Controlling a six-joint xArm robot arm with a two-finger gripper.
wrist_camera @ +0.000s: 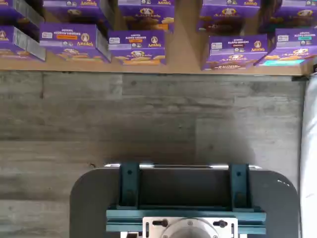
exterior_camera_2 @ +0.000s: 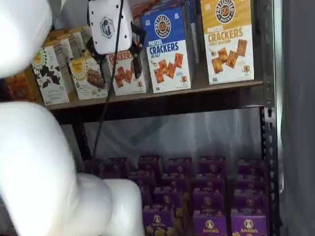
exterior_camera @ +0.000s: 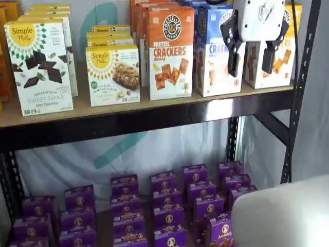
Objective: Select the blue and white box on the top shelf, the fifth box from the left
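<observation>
The blue and white box stands upright on the top shelf, between an orange-topped box and a yellow-topped box. It also shows in a shelf view, on the same board. My gripper hangs in front of the shelf, level with the box and just to its right. A plain gap shows between its two black fingers, and nothing is in them. The left finger overlaps the box's right edge. Its white body shows in a shelf view to the left of the box. The wrist view does not show the box.
The orange-topped cheddar box and the yellow-topped box flank the blue one. Simple Mills boxes stand further left. Several purple boxes fill the lower level. A black upright stands at the right. My white arm fills one view's left side.
</observation>
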